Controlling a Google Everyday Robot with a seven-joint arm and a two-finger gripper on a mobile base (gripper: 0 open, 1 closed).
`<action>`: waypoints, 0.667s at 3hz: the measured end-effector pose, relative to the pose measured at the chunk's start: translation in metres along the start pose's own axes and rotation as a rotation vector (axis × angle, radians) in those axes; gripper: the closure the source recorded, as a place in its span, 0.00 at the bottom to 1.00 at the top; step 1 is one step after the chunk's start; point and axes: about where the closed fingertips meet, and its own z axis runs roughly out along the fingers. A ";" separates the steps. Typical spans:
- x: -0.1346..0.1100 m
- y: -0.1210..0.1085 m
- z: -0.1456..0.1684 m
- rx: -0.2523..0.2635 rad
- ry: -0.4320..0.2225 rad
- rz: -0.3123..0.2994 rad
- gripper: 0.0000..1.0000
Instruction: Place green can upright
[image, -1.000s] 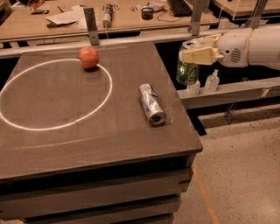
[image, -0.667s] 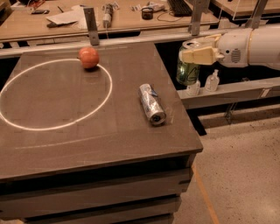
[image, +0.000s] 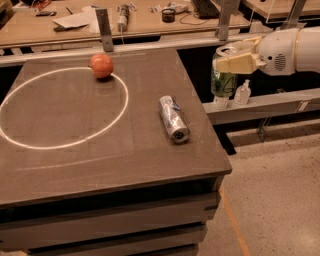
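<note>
The green can has a green and white body and a silver top. It hangs roughly upright in the air just past the right edge of the dark table. My gripper reaches in from the right and is shut on the can's upper part, its cream fingers wrapped around the top. The can's lower half shows below the fingers and touches nothing.
A silver can with blue and red marks lies on its side near the table's right edge. A red apple sits on a white circle drawn on the table. A small clear bottle stands on the rail behind the green can.
My gripper and the green can have shifted slightly to the right. The silver can and the apple have not moved.
</note>
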 end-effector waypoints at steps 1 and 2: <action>0.002 -0.002 0.004 0.018 -0.030 -0.046 1.00; 0.001 -0.004 0.007 0.039 -0.052 -0.070 1.00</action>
